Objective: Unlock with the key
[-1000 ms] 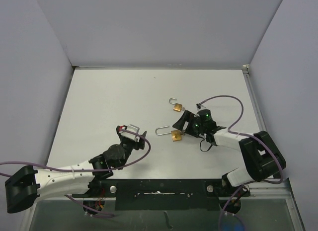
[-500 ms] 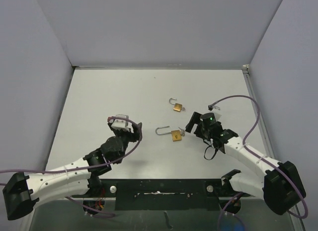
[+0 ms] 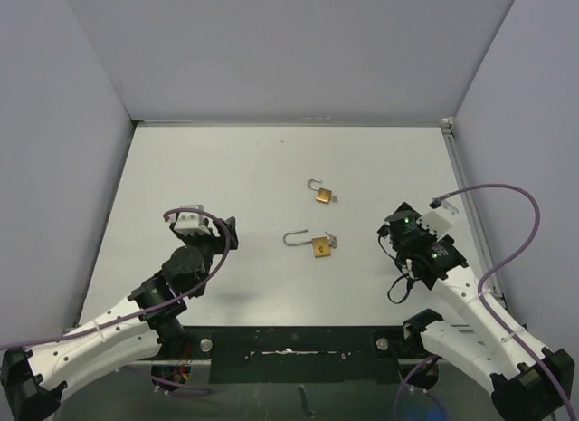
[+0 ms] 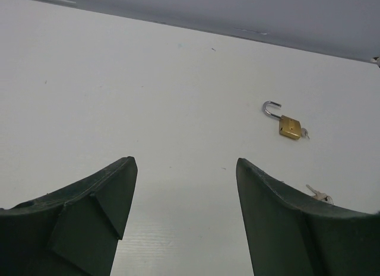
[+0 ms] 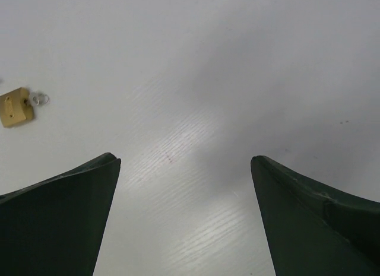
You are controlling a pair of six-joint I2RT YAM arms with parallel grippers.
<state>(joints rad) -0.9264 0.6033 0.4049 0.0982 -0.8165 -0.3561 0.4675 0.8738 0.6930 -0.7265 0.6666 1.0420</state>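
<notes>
Bright, even overhead light nearly washes out the white table (image 3: pixel 271 167). A soft shadow lies beside the left arm (image 3: pixel 118 323). In the right wrist view a glossy sheen streaks the tabletop, grey shade spreads across the upper right, and the right gripper (image 5: pixel 185 160) shows dark, with little detail.

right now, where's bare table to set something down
The table is bare across its far strip, beyond the far padlock, and down its left side past the left gripper. The far right corner, beyond the right gripper, is free too. Crowded: the middle, where the near padlock lies between both open grippers.
</notes>
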